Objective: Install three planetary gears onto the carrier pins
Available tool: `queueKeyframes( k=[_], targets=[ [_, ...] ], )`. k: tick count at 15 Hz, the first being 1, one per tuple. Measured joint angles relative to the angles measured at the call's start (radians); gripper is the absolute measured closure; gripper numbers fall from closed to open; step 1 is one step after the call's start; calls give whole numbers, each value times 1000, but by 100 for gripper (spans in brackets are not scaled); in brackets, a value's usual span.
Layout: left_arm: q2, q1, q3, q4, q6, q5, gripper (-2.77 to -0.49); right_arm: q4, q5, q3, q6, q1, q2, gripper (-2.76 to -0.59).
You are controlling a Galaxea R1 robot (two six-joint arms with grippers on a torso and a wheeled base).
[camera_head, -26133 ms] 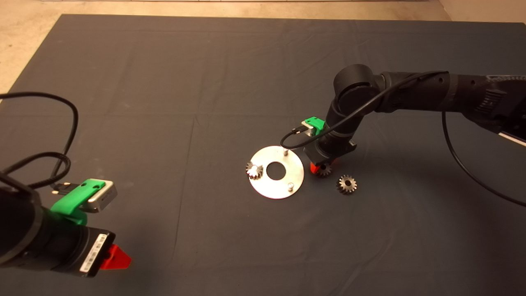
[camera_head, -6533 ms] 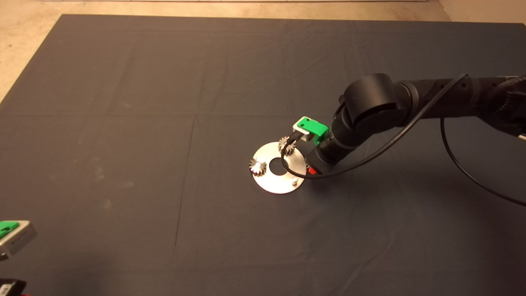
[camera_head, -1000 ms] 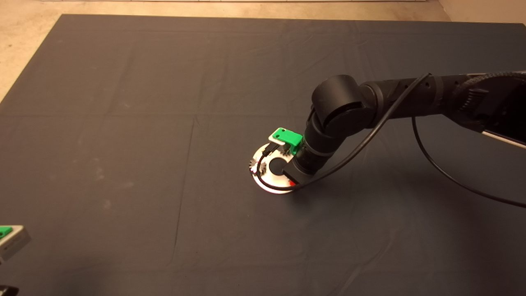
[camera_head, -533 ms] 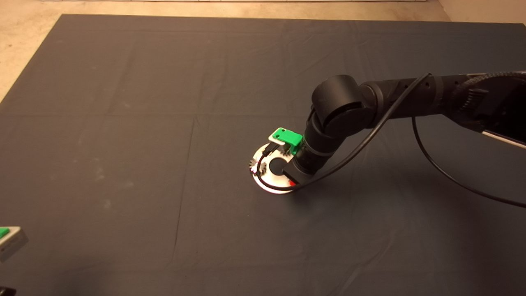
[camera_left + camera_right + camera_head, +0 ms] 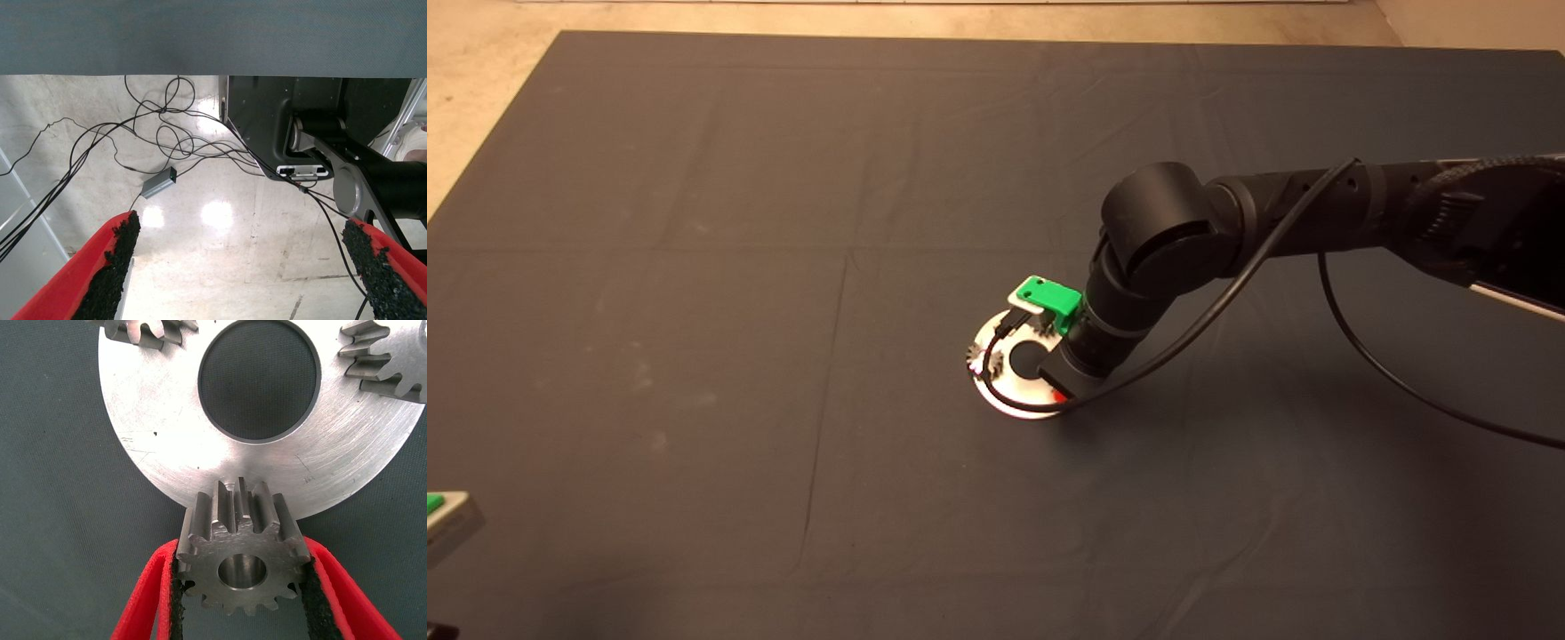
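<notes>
Right wrist view: right gripper (image 5: 243,587) clamped on a gear (image 5: 241,550), one black pad (image 5: 176,600) pressed to each flank. Gear is dull grey steel, straight-cut teeth, small round bore at centre. It sits over the rim of the disc (image 5: 160,447), above the mat (image 5: 53,487). Disc is bright brushed metal with a large round centre hole. Two more gears (image 5: 390,360) sit on the disc, each cut off by the frame edge. Head view: disc (image 5: 1018,400) lies near the middle of the mat. Left gripper (image 5: 243,267) hangs past the mat's lower left corner, fingers apart, holding nothing.
</notes>
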Motion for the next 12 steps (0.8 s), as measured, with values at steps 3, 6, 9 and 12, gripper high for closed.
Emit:
queueKeyframes(
  k=[3, 6, 9, 12],
  targets=[
    [-9, 0, 0, -1, 10, 0, -217, -2, 0, 0, 0, -7, 0, -94],
    [-13, 0, 0, -1, 16, 0, -217, -3, 0, 0, 0, -13, 0, -95],
    [-16, 0, 0, -1, 18, 0, -217, -4, -2, 0, 0, -13, 3, -95],
    [-17, 0, 0, -1, 21, 0, -217, -12, -1, 0, 0, -14, 3, -95]
  ],
)
